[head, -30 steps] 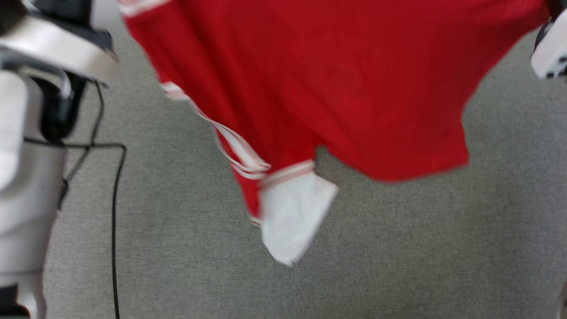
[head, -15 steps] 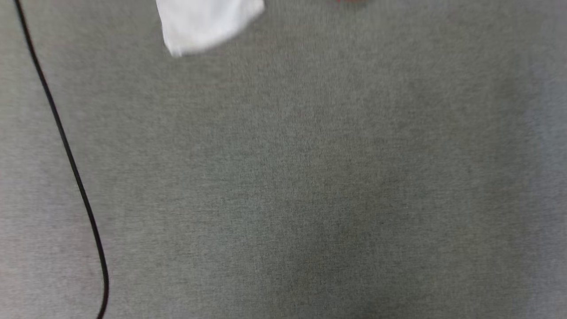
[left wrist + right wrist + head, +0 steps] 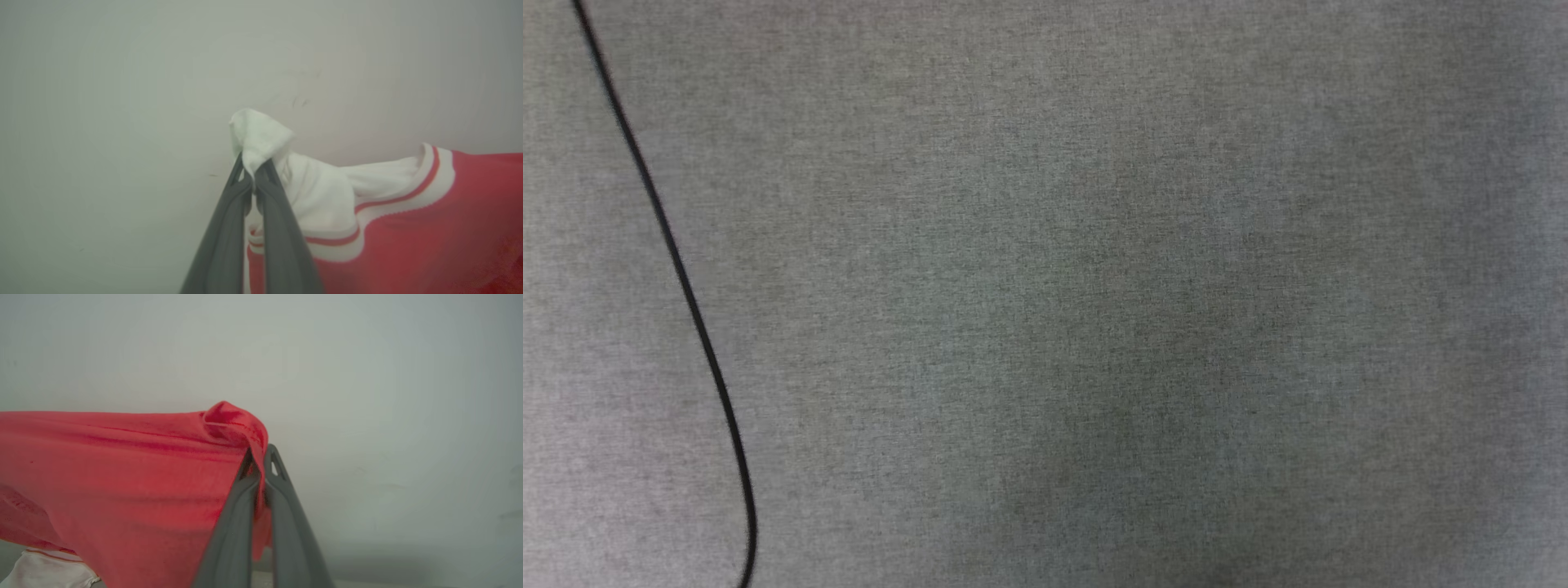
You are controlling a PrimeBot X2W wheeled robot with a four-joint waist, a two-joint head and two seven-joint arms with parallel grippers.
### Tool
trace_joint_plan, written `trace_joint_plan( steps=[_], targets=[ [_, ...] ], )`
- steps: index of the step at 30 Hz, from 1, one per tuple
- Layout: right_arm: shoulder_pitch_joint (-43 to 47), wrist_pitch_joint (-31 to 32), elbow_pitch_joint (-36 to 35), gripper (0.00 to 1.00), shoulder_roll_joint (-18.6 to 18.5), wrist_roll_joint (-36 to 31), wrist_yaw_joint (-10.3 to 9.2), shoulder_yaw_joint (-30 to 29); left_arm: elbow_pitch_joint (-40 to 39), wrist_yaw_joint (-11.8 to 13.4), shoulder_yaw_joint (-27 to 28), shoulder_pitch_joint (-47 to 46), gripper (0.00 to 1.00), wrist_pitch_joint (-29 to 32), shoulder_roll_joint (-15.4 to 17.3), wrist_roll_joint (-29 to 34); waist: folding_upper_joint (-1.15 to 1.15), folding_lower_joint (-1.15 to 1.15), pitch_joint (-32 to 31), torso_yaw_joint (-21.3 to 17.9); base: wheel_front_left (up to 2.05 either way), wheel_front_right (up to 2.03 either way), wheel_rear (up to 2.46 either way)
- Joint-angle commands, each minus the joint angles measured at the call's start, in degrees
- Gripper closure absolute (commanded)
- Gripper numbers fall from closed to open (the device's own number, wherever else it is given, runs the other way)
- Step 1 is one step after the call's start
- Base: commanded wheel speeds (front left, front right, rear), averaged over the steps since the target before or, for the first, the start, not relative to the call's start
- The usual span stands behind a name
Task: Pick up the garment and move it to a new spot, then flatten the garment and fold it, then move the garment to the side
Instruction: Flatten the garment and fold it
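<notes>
Hanging red/wht striped-trim garment (image 3: 408,228)

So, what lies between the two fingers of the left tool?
White sleeve cloth of the garment, pinched by the shut left tool. The left wrist view shows it.

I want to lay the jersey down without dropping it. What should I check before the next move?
1. The left gripper is shut on the white sleeve of the jersey: ok.
2. The right gripper is shut on a red edge: ok.
3. Fabric spread flat between the grips: cannot tell.
4. Hanging end is off the carpet: cannot tell.
5. The black cable is away from the landing spot: ok, it runs down the head view's left side.
</notes>
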Motion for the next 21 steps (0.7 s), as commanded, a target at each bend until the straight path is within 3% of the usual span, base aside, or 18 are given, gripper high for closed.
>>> trace_joint_plan(
  steps=[1, 5, 11, 17, 21],
  targets=[
    [1.3, -0.8, 1.5, 1.00, -0.2, 0.5, -0.27, 0.0, 1.1, 0.2, -0.3, 2.0, 1.00, -0.3, 0.1, -0.8, 0.00, -0.01, -0.1, 0.2, 0.00, 0.00, 0.00],
    [4.4, -2.7, 7.3, 1.00, -0.3, 1.6, -0.22, 1.9, 2.6, 0.2, -3.2, 8.2, 1.00, -0.7, -1.8, -4.9, 0.00, -0.01, -1.1, 0.7, 0.00, 0.00, 0.00],
    [12.0, -5.1, 13.1, 1.00, 0.0, 5.3, -0.21, 6.3, 0.2, 0.1, -8.4, 20.5, 1.00, -1.1, -1.5, -12.4, 0.00, -0.01, -4.6, 1.1, 0.00, 0.00, 0.00],
    [22.8, -7.2, 14.7, 1.00, 0.1, 10.4, -0.21, 10.4, -4.4, 0.1, -11.7, 35.0, 1.00, -1.6, 0.0, -17.5, 0.00, -0.01, -9.6, 1.1, 0.00, 0.00, 0.00],
    [29.6, -8.2, 13.3, 1.00, -1.1, 13.6, -0.20, 13.7, -9.1, 0.1, -9.8, 43.6, 1.00, -1.7, 0.2, -18.8, 0.00, -0.01, -13.5, 1.7, 0.00, 0.00, 0.00]
  ],
)
